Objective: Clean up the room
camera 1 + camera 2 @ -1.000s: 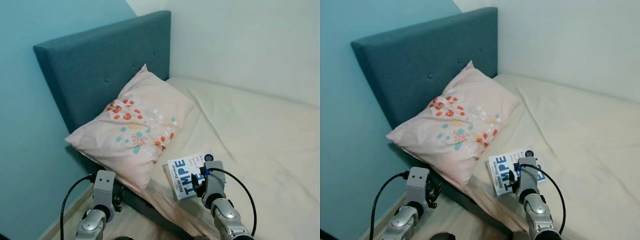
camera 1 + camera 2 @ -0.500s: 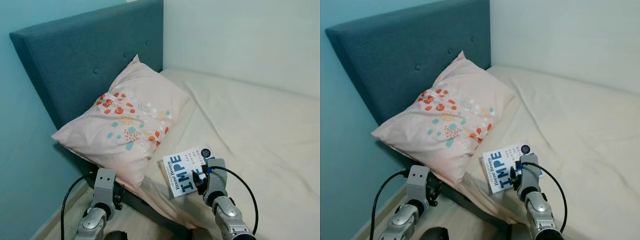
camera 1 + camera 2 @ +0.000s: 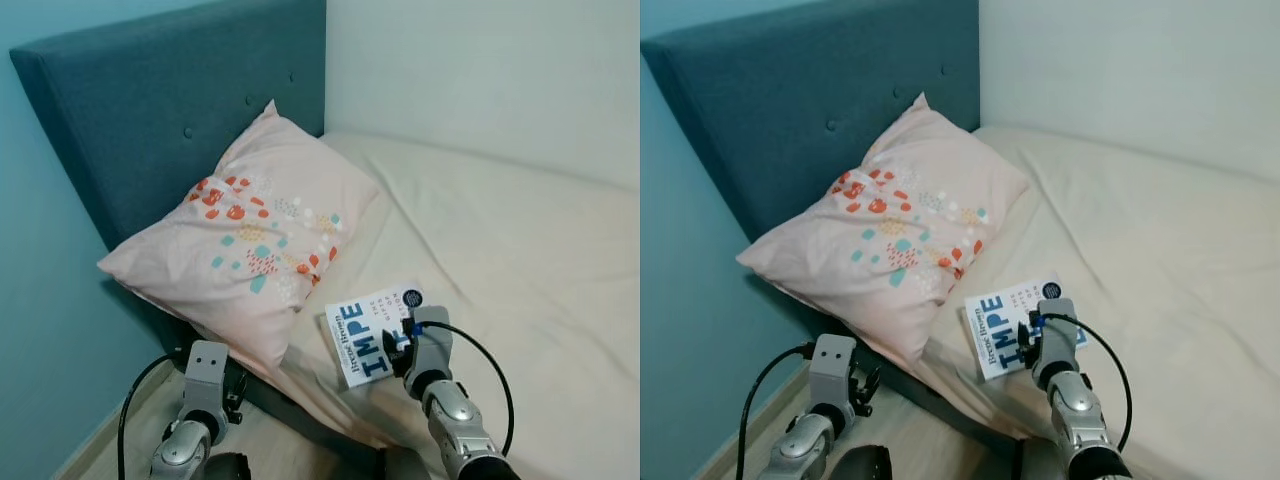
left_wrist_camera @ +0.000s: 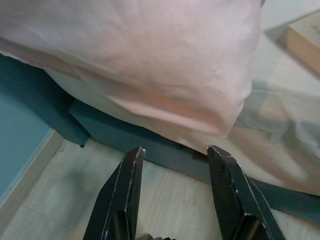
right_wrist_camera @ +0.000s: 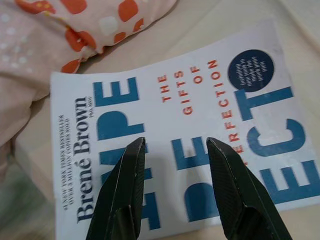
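Your right hand, fingers spread wide, hovers over the paperback on the bed. Pillow lies at its ten o'clock. Left hand hangs wide, holding nothing.

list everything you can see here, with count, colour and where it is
pillow: 1, pale pink with orange and teal spots, leaning on the headboard at the bed's head
book: 1, white cover with blue and orange lettering, flat on the sheet beside the pillow
bed sheet: 1, cream, covering the mattress
headboard: 1, dark teal, buttoned, against the blue wall
floor: pale wood, beside the bed
left gripper: 1, black fingers, open, low by the bed's edge under the pillow
right gripper: 1, black fingers, open, just above the book's cover
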`<state>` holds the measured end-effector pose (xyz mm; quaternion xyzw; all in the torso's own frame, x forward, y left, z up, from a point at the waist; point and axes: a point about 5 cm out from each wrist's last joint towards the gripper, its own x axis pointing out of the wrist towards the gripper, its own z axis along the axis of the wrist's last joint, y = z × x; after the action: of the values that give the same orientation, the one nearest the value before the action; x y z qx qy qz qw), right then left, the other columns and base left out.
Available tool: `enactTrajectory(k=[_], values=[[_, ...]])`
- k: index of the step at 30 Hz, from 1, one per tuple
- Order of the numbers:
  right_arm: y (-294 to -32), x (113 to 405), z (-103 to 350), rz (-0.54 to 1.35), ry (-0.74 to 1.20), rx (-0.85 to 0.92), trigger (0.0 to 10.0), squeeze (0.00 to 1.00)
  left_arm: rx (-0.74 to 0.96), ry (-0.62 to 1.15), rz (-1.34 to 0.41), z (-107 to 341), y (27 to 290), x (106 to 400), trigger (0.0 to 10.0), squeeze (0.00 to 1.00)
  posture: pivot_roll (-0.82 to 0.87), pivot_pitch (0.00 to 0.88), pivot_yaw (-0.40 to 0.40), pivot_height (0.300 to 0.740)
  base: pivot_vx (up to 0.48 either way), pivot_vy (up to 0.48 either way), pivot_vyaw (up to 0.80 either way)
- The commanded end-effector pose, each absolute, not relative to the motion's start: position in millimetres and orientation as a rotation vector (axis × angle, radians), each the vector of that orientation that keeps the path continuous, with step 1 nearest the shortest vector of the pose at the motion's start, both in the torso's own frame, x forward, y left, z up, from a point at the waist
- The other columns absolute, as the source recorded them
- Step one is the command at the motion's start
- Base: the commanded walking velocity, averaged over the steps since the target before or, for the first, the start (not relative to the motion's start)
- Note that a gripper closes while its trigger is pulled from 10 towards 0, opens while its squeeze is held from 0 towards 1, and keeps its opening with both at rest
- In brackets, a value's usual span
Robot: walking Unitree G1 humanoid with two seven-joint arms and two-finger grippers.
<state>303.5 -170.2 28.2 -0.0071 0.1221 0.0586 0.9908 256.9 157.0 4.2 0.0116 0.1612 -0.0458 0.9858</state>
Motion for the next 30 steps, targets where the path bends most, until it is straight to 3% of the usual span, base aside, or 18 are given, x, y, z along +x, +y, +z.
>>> enactTrajectory(k=[1,19,30], values=[[-167,306,31,0.121,0.234,-0.004,10.0,0.00,0.034,0.327,-0.077,5,164,255,10.0,0.00,0.04,0.055,-0.035,0.580,0.000,0.000,0.00],[-190,337,57,0.020,0.266,-0.090,10.0,0.00,0.049,0.273,-0.155,17,164,254,10.0,0.00,0.06,0.094,-0.037,0.580,0.000,0.000,0.00],[-223,352,73,-0.142,0.349,-0.017,10.0,0.00,0.086,0.150,-0.245,57,170,256,10.0,0.00,0.14,0.224,-0.064,0.580,0.000,0.000,0.00]])
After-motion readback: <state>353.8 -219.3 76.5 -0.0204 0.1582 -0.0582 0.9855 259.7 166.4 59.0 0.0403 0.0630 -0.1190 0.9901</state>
